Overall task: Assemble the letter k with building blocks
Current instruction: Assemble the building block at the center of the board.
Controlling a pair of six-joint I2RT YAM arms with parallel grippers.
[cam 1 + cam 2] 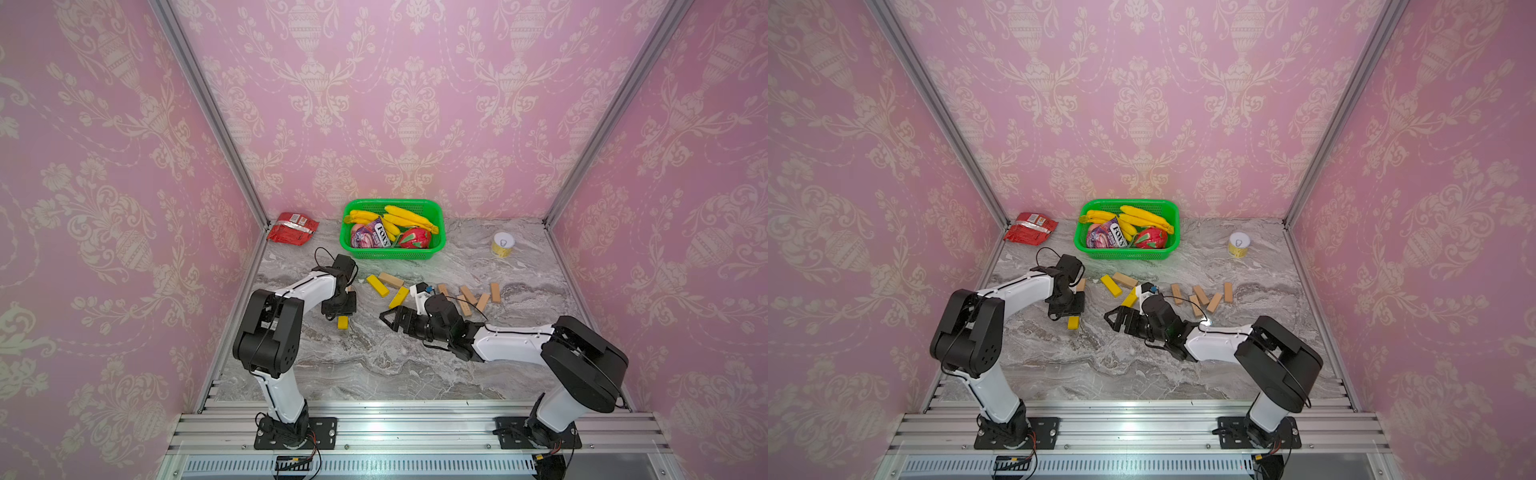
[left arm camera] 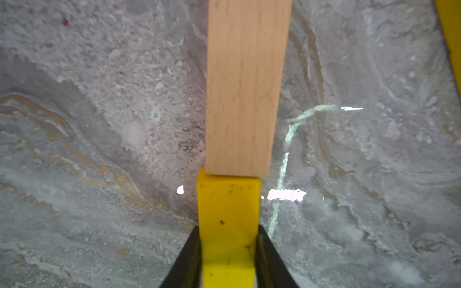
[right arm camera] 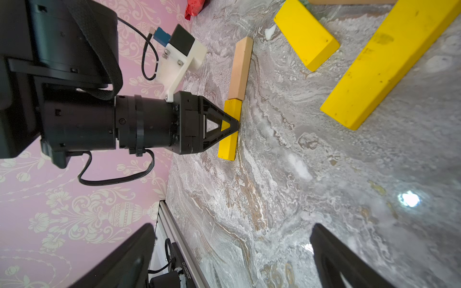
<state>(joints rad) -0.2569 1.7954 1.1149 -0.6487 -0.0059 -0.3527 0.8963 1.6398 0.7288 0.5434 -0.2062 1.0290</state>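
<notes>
Left hand (image 3: 235, 126) near the left edge of the surface (image 1: 374, 365), clamped on a yellow block (image 2: 228, 207) lying flat, end-to-end against a wood block (image 2: 245, 87). Mid-surface: two loose yellow blocks (image 1: 377, 285) (image 1: 399, 297), touching a stray wood bar (image 1: 390, 279). Right hand (image 1: 386, 319) just beside them, spread wide, empty; five wood bars (image 1: 468, 294) cluster rightward.

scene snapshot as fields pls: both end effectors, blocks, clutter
left end effector: shut on held yellow block, which lies on the table
stem wood block: end to end with the held yellow block, touching
right end effector: open, empty, over bare table
loose yellow blocks: two, mid table
wood cluster: five blocks, beyond the right arm
clutter: green basket, red packet, can
K: not yet formed
</notes>
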